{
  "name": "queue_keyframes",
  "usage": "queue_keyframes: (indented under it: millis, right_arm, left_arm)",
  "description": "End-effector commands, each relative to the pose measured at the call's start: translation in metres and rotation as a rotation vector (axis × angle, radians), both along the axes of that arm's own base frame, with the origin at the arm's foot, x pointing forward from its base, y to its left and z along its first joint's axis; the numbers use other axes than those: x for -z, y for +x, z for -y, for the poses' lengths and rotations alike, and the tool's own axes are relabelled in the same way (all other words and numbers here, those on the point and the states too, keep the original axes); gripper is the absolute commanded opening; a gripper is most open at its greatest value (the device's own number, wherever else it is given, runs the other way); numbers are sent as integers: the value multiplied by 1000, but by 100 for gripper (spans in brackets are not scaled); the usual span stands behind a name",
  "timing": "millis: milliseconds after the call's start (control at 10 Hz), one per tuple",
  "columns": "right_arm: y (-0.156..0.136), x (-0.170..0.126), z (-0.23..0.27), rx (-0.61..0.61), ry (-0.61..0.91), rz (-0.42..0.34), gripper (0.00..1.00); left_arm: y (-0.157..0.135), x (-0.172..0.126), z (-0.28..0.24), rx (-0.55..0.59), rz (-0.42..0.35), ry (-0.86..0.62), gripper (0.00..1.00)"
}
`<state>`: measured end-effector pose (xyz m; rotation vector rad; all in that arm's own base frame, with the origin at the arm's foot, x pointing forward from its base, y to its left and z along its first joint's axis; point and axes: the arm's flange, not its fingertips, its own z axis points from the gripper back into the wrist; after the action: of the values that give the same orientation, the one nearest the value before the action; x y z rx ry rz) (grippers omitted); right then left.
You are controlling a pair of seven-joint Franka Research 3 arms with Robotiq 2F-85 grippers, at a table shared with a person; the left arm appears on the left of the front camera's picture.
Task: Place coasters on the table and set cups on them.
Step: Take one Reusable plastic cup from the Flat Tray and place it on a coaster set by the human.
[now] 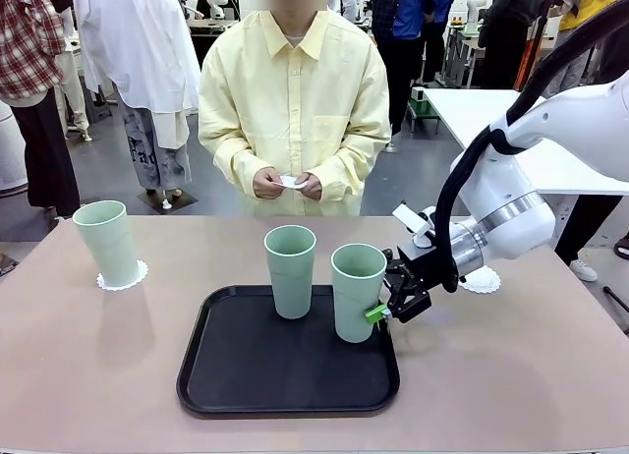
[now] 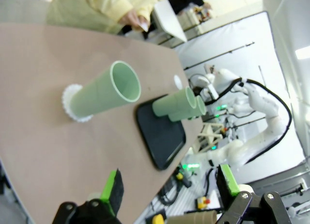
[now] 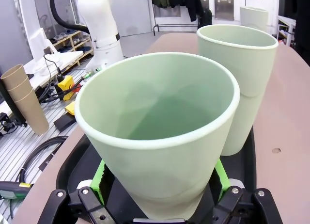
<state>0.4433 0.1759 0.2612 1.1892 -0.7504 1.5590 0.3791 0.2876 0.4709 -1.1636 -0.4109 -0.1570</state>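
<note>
ok, left gripper (image 2: 169,183) has its jaws apart, empty. far-left cup (image 1: 108,243) sits on its coaster (image 1: 123,277). middle cup (image 1: 291,270) and right-hand cup (image 1: 358,289) stand on the black tray (image 1: 285,375) — right gripper (image 1: 376,312) is spread wide, straddling the right-hand cup low down, not clamped. looks light, stiff and smooth, and tapered — grip mid-body, gently. free coaster (image 1: 482,280) lies right of it.

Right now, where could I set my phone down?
Bare table left of the black tray, nearer than the lone cup; also front-right of the tray. Crowded: tray's right side, where the right arm's jaws flank another cup.
</note>
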Motion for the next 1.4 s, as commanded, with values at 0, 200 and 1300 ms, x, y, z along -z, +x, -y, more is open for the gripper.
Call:
queue_keyframes:
  millis: [0, 200, 1300]
  right_arm:
    - [3, 5, -6, -17, 45, 27, 100]
    - [3, 5, -8, -22, 69, 20, 100]
    - [3, -9, 3, 184, 46, -68, 73]
  left_arm:
    - [-1, -2, -1, 0, 4, -5, 100]
    - [-1, -2, -1, 0, 4, -5, 100]
    - [-1, -2, -1, 0, 4, -5, 100]
